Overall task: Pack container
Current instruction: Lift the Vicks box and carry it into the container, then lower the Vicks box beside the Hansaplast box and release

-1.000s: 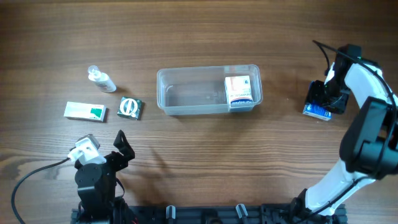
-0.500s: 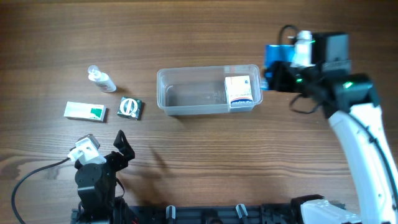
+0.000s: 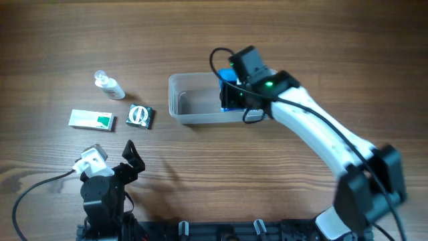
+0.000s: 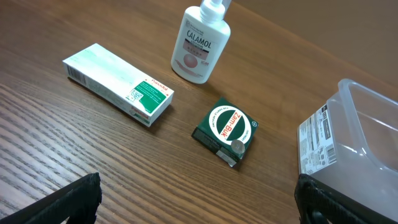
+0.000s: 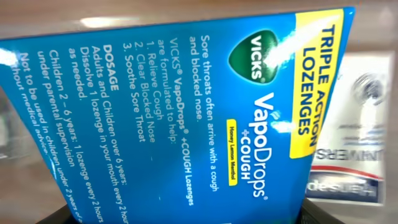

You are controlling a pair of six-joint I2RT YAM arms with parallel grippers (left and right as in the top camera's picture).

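Wooden table (image 3: 200,167) — clear, shallow container (image 3: 194,106)

The right arm (image 3: 314,130) reaches from 5 o'clock in the overhead view toward 11 o'clock, and the right tool (image 3: 234,94) is clamped on a blue box (image 5: 186,106). The left arm (image 3: 103,191) sits folded at 7 o'clock; the left tool (image 3: 132,155) has its fingers (image 4: 68,202) spread wide, aimed at 1 o'clock.

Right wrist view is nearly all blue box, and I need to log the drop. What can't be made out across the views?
- Right wrist: the blue lozenge box fills the frame, hiding the fingers and the container floor.
- Overhead: the right arm covers half the container, so whether the box touches bottom is hidden.
- White box behind: mostly covered, print blurred.
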